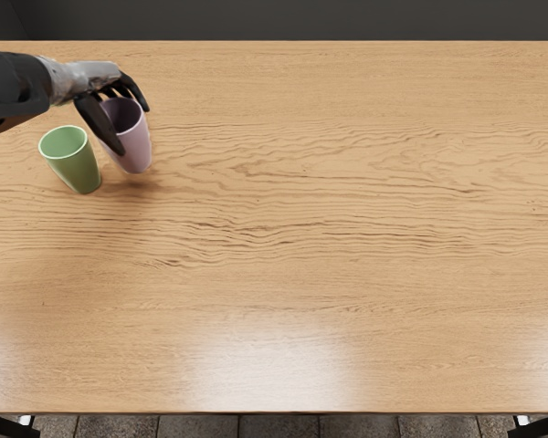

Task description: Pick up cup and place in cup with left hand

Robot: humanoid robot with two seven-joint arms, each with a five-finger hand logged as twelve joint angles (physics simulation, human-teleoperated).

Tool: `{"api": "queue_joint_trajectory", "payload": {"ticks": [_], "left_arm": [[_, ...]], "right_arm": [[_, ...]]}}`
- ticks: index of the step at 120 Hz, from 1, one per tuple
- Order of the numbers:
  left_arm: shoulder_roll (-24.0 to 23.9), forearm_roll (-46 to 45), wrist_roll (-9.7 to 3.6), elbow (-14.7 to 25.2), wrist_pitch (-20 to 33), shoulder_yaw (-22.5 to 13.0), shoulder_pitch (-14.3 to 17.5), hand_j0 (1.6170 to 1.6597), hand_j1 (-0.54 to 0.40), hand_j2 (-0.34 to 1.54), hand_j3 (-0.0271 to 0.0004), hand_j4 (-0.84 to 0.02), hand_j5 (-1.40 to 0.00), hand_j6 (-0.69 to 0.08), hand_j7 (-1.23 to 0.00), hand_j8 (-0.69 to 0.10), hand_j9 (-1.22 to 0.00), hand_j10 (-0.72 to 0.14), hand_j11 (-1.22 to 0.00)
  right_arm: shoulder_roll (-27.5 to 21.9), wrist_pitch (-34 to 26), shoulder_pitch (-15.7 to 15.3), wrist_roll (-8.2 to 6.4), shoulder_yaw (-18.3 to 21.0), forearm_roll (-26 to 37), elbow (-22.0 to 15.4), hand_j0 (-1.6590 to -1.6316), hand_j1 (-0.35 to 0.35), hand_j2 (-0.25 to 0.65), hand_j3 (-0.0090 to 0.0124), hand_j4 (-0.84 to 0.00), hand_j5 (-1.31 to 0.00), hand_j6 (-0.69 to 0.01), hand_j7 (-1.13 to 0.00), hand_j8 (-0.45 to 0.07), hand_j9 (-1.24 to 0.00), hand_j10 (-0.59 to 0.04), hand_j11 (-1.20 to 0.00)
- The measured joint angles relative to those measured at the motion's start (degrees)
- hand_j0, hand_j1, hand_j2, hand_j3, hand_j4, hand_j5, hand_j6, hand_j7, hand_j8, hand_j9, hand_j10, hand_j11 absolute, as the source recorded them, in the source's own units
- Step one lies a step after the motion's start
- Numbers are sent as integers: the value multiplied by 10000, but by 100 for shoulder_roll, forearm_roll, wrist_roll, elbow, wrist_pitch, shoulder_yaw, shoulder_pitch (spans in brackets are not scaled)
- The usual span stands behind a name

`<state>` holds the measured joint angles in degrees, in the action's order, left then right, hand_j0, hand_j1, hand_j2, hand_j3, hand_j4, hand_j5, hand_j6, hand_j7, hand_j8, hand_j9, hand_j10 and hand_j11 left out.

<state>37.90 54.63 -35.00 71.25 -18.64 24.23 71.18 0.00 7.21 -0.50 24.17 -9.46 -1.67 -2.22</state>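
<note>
Head view: the left hand [87, 80] grips a lilac cup [138, 144] near the far left corner of a wooden table [301, 246].
The thumb and fingers close around the lilac cup near its rim; it looks slightly raised, though its base clearance is hard to judge. A green cup [76, 168] stands upright just beside it, nearer the table's left edge, its mouth open. The grasp seems done; carrying the lilac cup over the green one and lowering it inside remain.
</note>
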Motion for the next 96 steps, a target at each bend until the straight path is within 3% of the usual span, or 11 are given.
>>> {"api": "queue_joint_trajectory", "payload": {"ticks": [26,51,96], "left_arm": [[391,-444,-1,24,-316,-11,456,16536,-512,354,0,-4743,-6931,-3245,-6817,-2496,-6911,-3733,-6736],[832,-667,-1,150,-521,-13,641,16535,-823,715,0,-4821,-7069,-3153,-6974,-2415,-7062,-3512,-6878],[1208,-752,-4,261,-707,-5,677,16524,-1433,1530,0,-4768,-7460,-2789,-7355,-2062,-7414,-3202,-7130]], "right_arm": [[0,0,28,0,-3,0,2,-16581,-3491,2,0,-6,-1,-9,0,-6,-1,-4,-1],[0,0,32,0,-4,0,2,-16581,-3491,2,0,-6,-1,-9,0,-6,-1,-4,-1],[0,0,32,0,-4,0,2,-16581,-3491,2,0,-6,-1,-9,0,-7,-1,-5,-1]]}}
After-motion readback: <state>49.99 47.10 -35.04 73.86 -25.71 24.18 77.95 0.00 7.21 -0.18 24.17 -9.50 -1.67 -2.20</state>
